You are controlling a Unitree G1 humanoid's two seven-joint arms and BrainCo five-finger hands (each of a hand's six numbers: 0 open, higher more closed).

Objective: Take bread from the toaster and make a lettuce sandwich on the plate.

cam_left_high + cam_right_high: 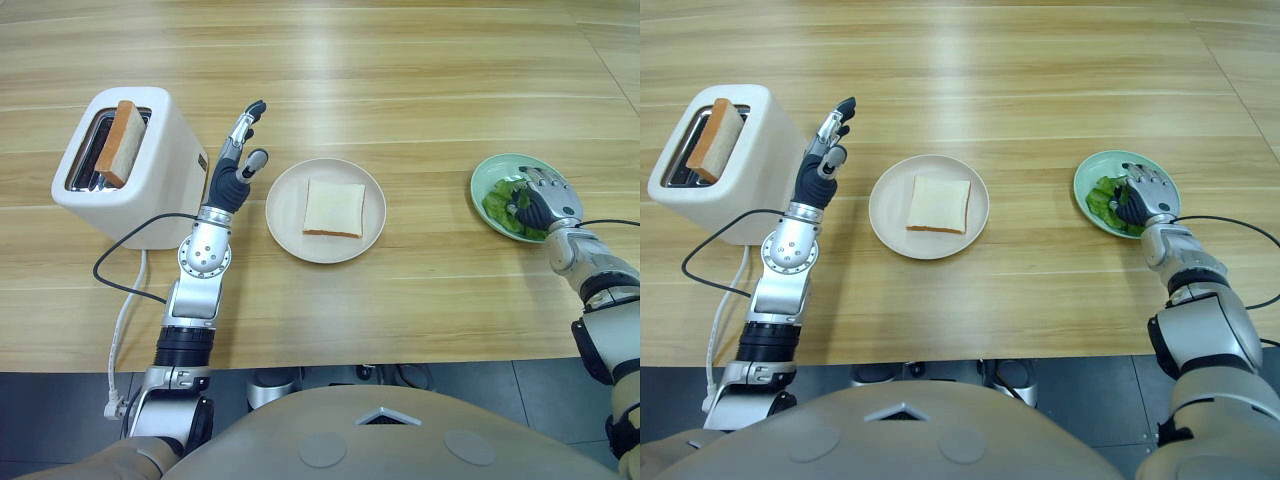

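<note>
White toaster holds one bread slice; a second slice lies on the plate. Left hand stands upright between them, fingers stretched, empty. Right hand lies on the lettuce in the green bowl; I cannot tell if it grips.

Bright, even light falls from overhead. The pale wood of the bench carries a broad, soft sheen beyond the plate, strongest toward the far middle, with no hard glare spots. Shadows are faint and soft-edged. A thin dark line hugs the near side of the plate. Left of the plate, the toaster throws a short, smudged shadow toward the near edge, and its front face is duller than its top. Nearer than the plate, past the bench edge, the floor lies dim.
</note>
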